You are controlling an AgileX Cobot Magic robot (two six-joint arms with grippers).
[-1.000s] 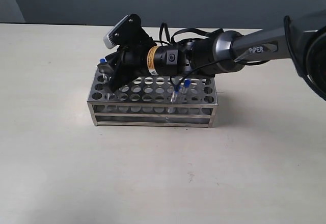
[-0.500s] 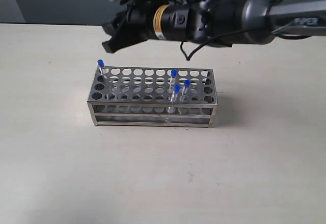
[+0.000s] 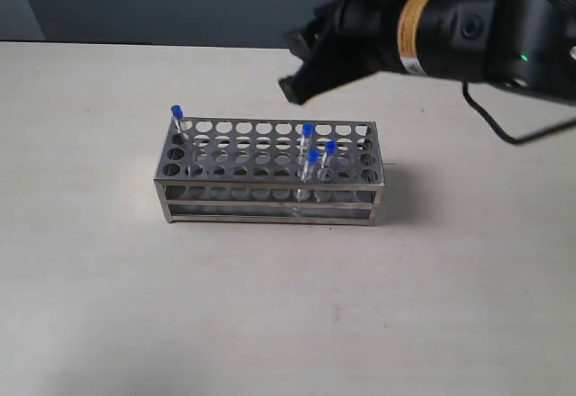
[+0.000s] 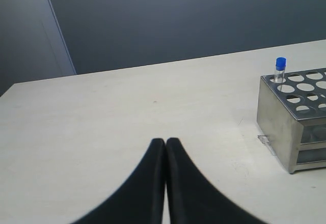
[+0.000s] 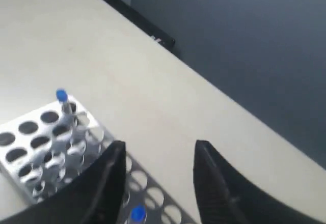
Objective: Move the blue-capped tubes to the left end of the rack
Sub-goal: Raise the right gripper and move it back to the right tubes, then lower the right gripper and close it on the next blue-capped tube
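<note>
The silvery rack (image 3: 270,180) stands on the table. One blue-capped tube (image 3: 178,119) stands in a hole at its left end, leaning slightly. Three more blue-capped tubes (image 3: 313,158) stand close together right of the middle. My right gripper (image 3: 293,65) hangs open and empty above and behind the rack, clear of it. In the right wrist view the open gripper (image 5: 160,145) looks down on the rack (image 5: 46,147), the left-end tube (image 5: 62,98) and another blue cap (image 5: 136,214). My left gripper (image 4: 165,141) is shut and empty over bare table beside the rack (image 4: 285,117) and left-end tube (image 4: 280,66).
A pale table surface (image 3: 270,306) surrounds the rack on all sides. A dark wall (image 3: 162,0) runs behind the table's far edge. My left arm does not show in the exterior view.
My right gripper has left one tube standing at the rack's left end, then risen and swung to the right, away from the rack. The left gripper shows no change.
</note>
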